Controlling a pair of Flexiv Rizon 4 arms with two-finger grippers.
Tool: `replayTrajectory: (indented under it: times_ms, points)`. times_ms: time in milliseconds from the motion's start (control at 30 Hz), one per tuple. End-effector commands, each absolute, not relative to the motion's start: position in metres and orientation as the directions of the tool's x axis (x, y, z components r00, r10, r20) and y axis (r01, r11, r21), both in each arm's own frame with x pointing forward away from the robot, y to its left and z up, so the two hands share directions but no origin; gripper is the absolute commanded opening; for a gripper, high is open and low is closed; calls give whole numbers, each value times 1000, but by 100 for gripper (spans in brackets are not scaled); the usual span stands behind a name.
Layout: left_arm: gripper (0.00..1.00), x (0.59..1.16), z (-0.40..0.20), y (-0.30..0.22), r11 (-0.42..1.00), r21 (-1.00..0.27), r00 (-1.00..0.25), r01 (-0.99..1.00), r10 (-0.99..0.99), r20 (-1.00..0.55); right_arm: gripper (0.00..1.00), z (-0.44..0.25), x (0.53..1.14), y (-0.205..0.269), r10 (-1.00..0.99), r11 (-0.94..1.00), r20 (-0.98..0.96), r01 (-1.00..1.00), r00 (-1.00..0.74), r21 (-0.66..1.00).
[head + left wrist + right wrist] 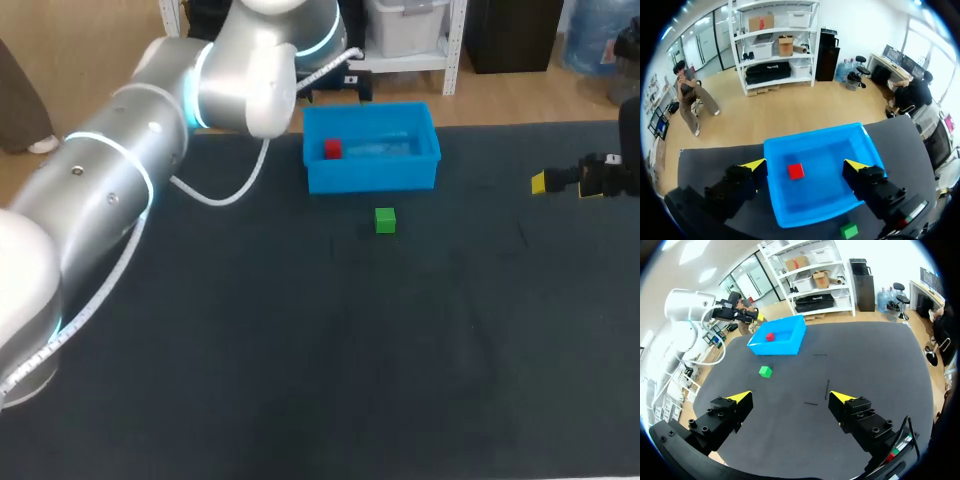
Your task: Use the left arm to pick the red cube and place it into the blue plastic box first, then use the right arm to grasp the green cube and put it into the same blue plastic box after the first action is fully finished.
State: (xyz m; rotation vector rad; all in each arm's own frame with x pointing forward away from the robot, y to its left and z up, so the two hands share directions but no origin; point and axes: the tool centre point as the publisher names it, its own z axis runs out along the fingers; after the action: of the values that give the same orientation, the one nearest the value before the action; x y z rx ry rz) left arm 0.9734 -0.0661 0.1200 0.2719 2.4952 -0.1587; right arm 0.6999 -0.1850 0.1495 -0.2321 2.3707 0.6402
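The left gripper (806,164) hangs over the blue box (832,192). Its 2 yellow-tipped fingers are spread wide apart and grip nothing. Below the gap between them, a little toward 1 finger, the red cube (795,171) lies on the box floor. It is a small, bright, sharp-edged block resting flat on 1 face, clear of every wall. The box is an open, shallow, rectangular tub of glossy plastic.

Outside the box's front wall, back under the gripper's wrist, the green cube (849,230) sits on the dark table (300,350) (about the same size as the red one, near the box but not touching it).

The right gripper (791,396) hovers over the table with its fingers likewise parted and holding nothing. The green cube lies well ahead of it, and the box with the red cube lies farther ahead.
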Motion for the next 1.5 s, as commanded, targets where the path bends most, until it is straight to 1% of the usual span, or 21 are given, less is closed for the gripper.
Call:
replayTrajectory:
  times_ms: [33,533,767,1133,1500]
  points:
    - [100,971,128,-60,965,-55,-877,257,209,-432,100,150,700,-185,0,864,-643,-324,-766,385]
    - [100,938,146,-46,912,-76,-798,403,310,-516,100,150,700,-185,0,864,-643,-324,-766,385]
    - [100,920,153,-40,874,-64,-745,482,370,-555,100,150,700,-185,0,864,-643,-324,-766,385]
    - [100,885,152,-14,820,-63,-692,569,437,-574,100,150,700,-185,0,864,-643,-324,-766,385]
    - [100,855,157,5,775,-88,-658,626,464,-593,100,150,700,-185,0,864,-643,-324,-766,385]
